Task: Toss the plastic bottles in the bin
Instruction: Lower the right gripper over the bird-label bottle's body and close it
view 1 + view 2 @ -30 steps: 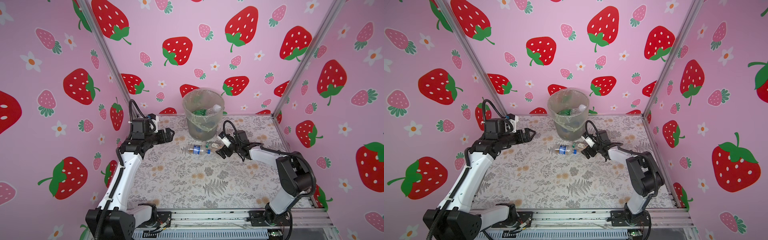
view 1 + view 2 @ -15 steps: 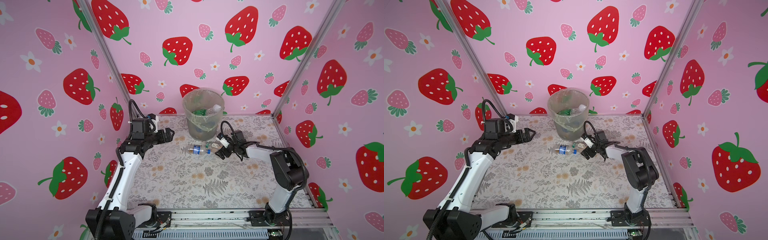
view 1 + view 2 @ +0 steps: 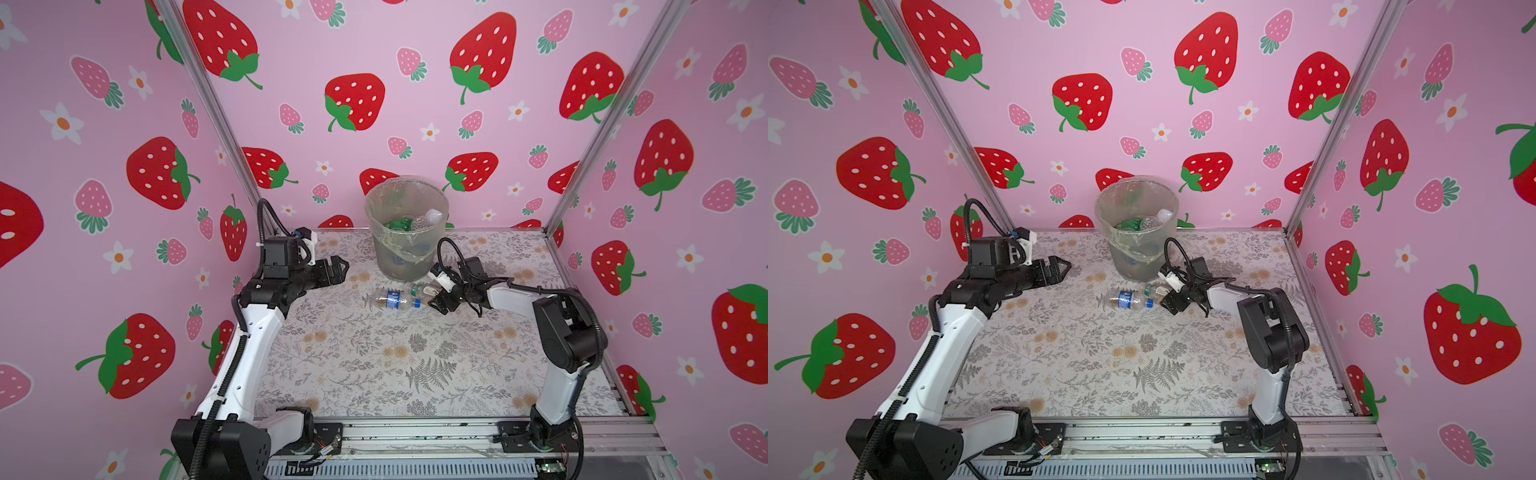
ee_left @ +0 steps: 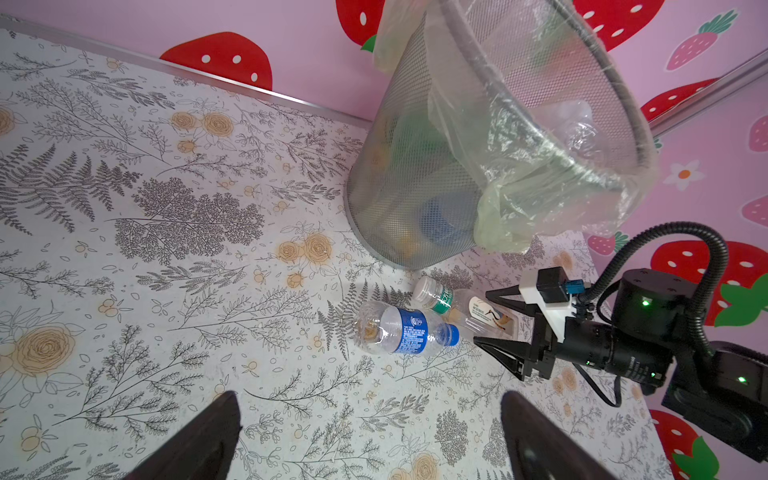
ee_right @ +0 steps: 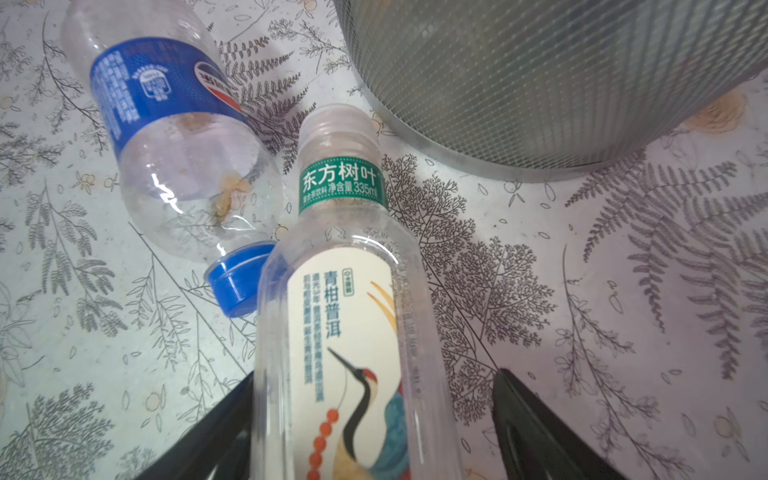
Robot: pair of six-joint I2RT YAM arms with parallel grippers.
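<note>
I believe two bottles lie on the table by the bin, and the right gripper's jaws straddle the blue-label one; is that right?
Not quite. The right gripper straddles the crane-label bottle, not the blue-label bottle, which lies just beside it, as the right wrist view shows. The rest holds: two bottles do lie on the table by the bin.

Bin (image 3: 1142,253) by back wall, blue-labelled bottle (image 3: 1127,300) lying before it, right claw (image 3: 1165,302) seemingly straddling second bottle (image 3: 1152,289), left claw (image 3: 1067,268) apart.
</note>
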